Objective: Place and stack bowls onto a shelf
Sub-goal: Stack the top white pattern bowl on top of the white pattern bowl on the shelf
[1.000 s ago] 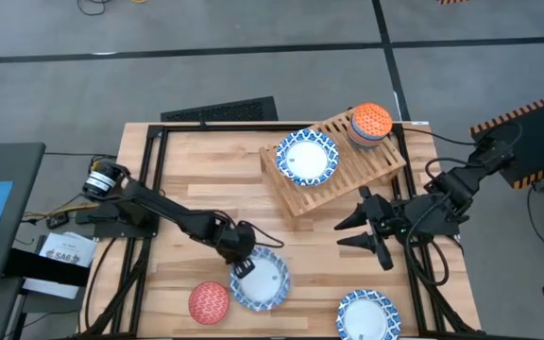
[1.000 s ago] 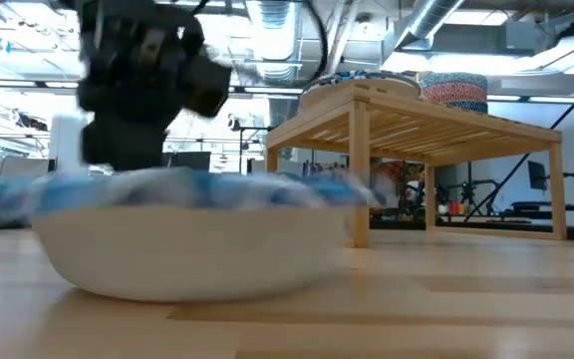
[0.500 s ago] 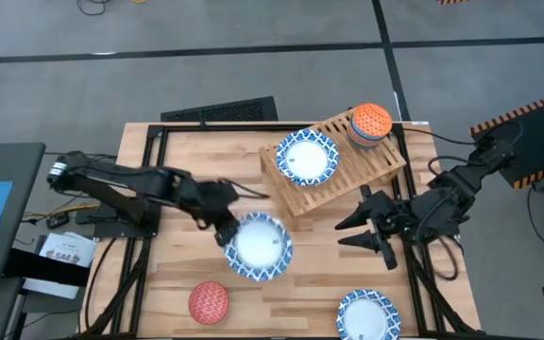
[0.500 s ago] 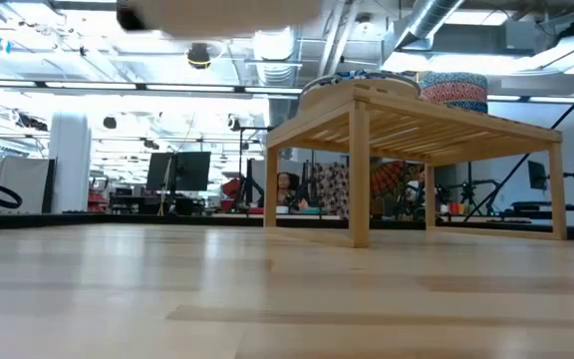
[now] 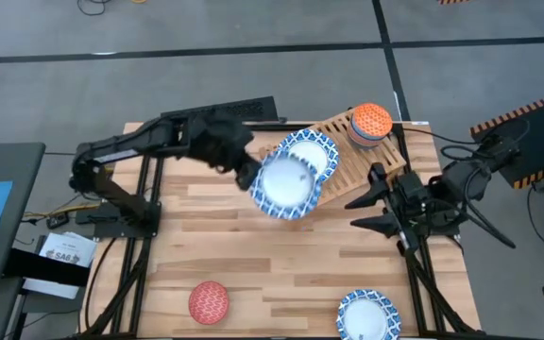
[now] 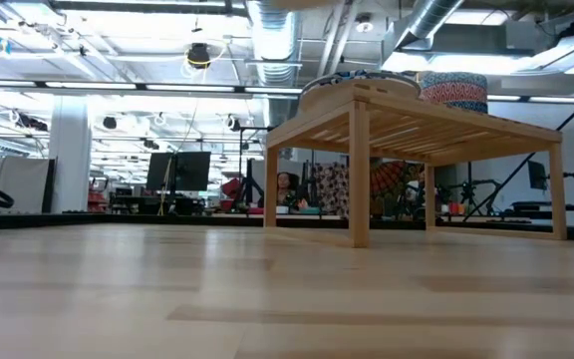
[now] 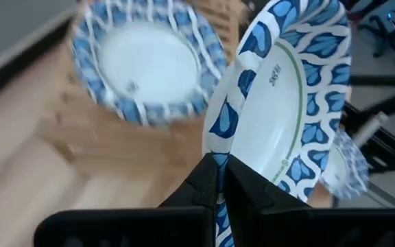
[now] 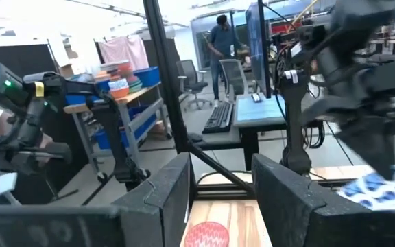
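Wooden tabletop (image 5: pixel 281 255) on a dark metal frame, seen from above, with a grey floor around it. A slatted shelf (image 5: pixel 366 165) sits at the table's far right corner. On it rest a blue-and-white bowl (image 5: pixel 317 144) and, at its far end, an orange bowl (image 5: pixel 370 120) stacked on another bowl.

The left gripper (image 5: pixel 250 168) is raised over the table beside the shelf. Its fingers are pinched tight on the rim of a second blue-and-white bowl (image 5: pixel 286 186), which hangs tilted, partly overlapping the one on the shelf. From the left wrist, the held bowl (image 7: pixel 280 103) stands nearly on edge.

The right gripper (image 5: pixel 368 210) waits near the table's right edge, fingers partly open and empty.

A red bowl (image 5: pixel 209 302) and a third blue-and-white bowl (image 5: pixel 367 314) sit on the near side of the table.
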You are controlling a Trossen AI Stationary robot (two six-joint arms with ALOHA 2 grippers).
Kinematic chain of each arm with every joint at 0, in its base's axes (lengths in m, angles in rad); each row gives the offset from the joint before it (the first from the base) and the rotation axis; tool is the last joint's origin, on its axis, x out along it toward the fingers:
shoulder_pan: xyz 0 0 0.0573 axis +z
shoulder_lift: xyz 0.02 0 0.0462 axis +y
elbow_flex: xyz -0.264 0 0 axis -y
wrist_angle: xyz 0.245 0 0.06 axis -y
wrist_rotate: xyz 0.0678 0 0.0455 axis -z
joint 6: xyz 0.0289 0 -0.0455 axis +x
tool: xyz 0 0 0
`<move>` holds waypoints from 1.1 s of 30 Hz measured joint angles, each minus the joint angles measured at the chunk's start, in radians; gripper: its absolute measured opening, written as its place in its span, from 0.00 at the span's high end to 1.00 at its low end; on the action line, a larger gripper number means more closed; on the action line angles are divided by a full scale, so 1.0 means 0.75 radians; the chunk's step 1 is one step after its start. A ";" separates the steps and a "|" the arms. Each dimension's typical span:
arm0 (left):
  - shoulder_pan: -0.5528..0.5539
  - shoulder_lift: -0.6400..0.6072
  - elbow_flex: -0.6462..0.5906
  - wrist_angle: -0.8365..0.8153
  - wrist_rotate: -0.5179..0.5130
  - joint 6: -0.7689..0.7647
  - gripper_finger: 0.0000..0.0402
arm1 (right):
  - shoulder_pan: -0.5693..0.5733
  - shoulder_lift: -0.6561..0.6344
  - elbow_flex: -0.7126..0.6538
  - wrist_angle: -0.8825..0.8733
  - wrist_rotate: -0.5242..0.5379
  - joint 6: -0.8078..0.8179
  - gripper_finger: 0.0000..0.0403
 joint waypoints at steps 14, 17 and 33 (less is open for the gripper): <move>0.227 0.193 0.090 0.109 0.065 0.108 1.00 | -0.003 0.017 -0.001 0.001 0.002 0.015 0.54; 0.263 0.203 0.090 0.127 0.076 0.104 1.00 | -0.003 0.016 -0.001 0.007 0.004 0.015 0.54; 0.421 0.243 0.091 0.258 0.332 0.006 1.00 | -0.019 0.016 -0.001 0.000 0.069 0.001 0.54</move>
